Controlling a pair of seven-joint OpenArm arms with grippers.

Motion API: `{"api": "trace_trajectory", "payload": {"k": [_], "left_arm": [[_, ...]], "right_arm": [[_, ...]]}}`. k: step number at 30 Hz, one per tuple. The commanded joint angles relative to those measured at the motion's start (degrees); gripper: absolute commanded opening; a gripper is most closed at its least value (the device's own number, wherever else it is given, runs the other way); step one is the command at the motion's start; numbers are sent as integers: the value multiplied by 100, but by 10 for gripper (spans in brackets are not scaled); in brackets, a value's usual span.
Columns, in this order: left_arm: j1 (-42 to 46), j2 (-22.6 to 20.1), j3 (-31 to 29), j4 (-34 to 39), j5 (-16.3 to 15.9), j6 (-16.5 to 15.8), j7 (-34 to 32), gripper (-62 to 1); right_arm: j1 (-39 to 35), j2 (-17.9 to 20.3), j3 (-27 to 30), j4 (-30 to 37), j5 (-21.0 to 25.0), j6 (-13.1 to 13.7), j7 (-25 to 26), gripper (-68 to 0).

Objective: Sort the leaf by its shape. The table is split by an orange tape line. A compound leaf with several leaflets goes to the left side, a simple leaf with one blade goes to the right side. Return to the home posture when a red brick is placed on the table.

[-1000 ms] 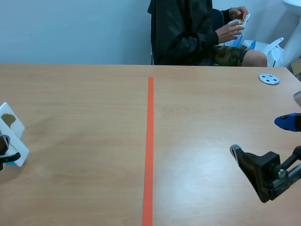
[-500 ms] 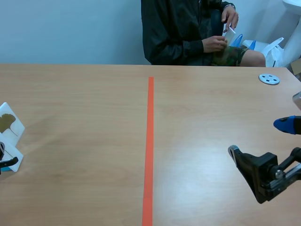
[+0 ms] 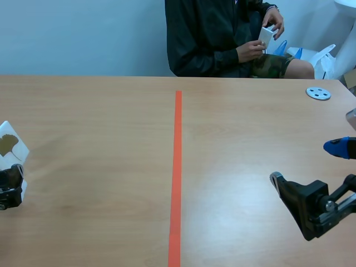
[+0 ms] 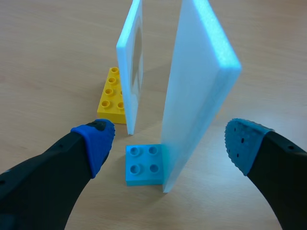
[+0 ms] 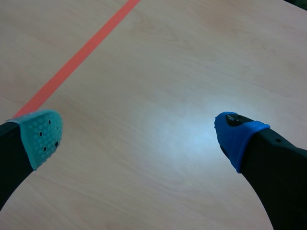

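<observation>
Setting: pale wood table (image 3: 100, 167) split by the orange tape line (image 3: 177, 167), plain light wall behind; a person (image 3: 206, 39) sits across it with a white card (image 3: 266, 36) in hand.
Leaf card: (image 3: 8, 143) stands at the far left edge of the table, well left of the line. The brown leaf on it looks like one fan-shaped blade, so you'd likely send it right.
Left wrist detail: two white foam boards stand upright. The nearer board (image 4: 196, 86) is slotted into a blue brick (image 4: 143, 164), the farther board (image 4: 130, 62) into a yellow brick (image 4: 111, 96).
Left gripper: (image 4: 169, 141) fingers apart, one on each side of the nearer board, touching neither face.
Right gripper: (image 5: 139, 136) fingers spread over bare table, right of the line.
Handling: foam is probably light and stiff but dents if you squeeze hard. The boards are tall on small bases, so expect tipping.
Where to grip: pinch the flat faces low, just above the brick.
Change: the left gripper now covers the lower white card that showed beside it a second ago. The person has leaned in and shifted the card. The right arm has barely moved.
</observation>
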Motion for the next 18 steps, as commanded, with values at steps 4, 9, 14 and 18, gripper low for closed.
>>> {"api": "trace_trajectory", "payload": {"k": [4, 9, 14, 18], "left_arm": [[201, -70, -485, 866, -63, -57, 142, -101], [656, -184, -927, 1932, -396, -131, 461, -101], [1226, -258, -1423, 3169, -960, -850, 1141, -67], [1622, -256, -1541, 3976, -1176, -1950, 1357, 14]], "right_arm": [[68, 2, 9, 94, 61, -2, 42, 4], [68, 2, 9, 94, 61, -2, 39, 4], [68, 4, 9, 94, 61, -4, 39, 4], [68, 4, 9, 94, 61, -4, 42, 4]]}}
